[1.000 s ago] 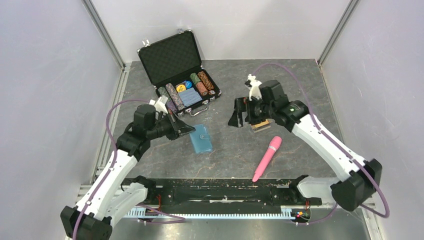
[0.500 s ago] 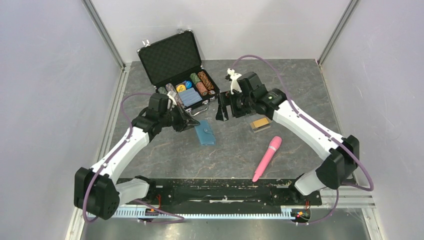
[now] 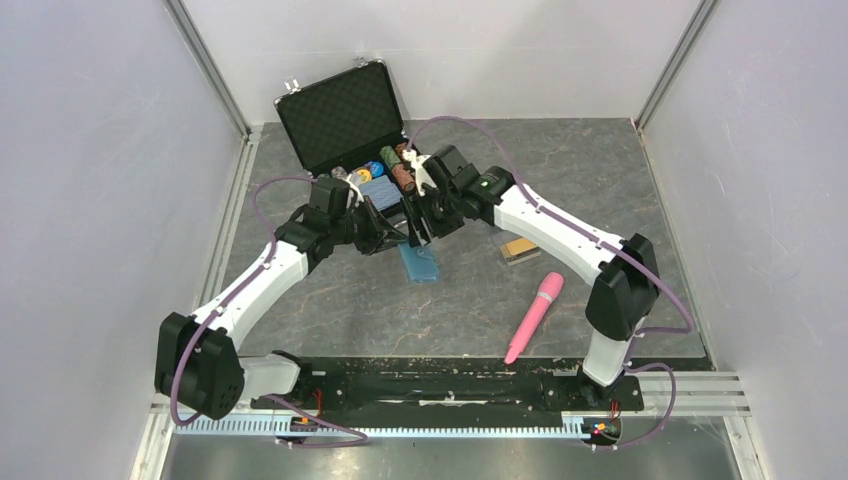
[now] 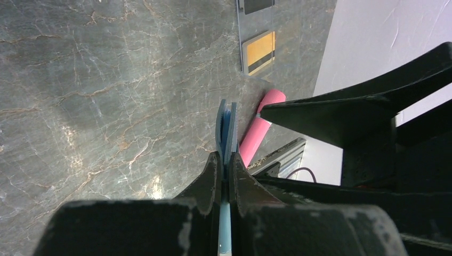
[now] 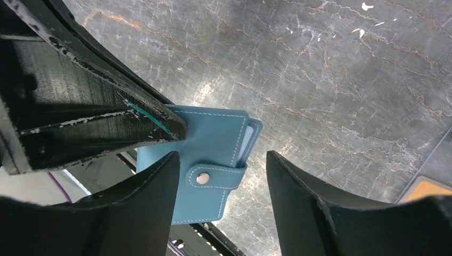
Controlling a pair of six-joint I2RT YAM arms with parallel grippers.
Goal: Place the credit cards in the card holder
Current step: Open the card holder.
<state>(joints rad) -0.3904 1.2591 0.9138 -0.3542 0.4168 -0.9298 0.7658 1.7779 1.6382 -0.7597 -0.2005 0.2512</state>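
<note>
The teal card holder (image 3: 421, 263) hangs off the table, snapped closed, with my left gripper (image 3: 393, 238) shut on its edge. In the left wrist view the left gripper (image 4: 225, 156) pinches the card holder (image 4: 226, 121), which shows edge-on. My right gripper (image 3: 417, 230) is right beside it, open. In the right wrist view the right gripper (image 5: 221, 197) straddles the card holder (image 5: 213, 144) around its snap strap (image 5: 202, 178). The credit cards (image 3: 520, 249), gold-orange and dark-striped, lie in a clear box right of centre; a gold credit card (image 4: 259, 51) also shows in the left wrist view.
An open black briefcase (image 3: 345, 118) with poker chips stands at the back, just behind both grippers. A pink cylinder (image 3: 533, 315) lies near the front right. Grey walls (image 3: 90, 200) close in the left and right sides.
My left gripper has carried the card holder down and toward the middle. My right arm has swung left from the card box to the card holder, and its jaws have narrowed.
</note>
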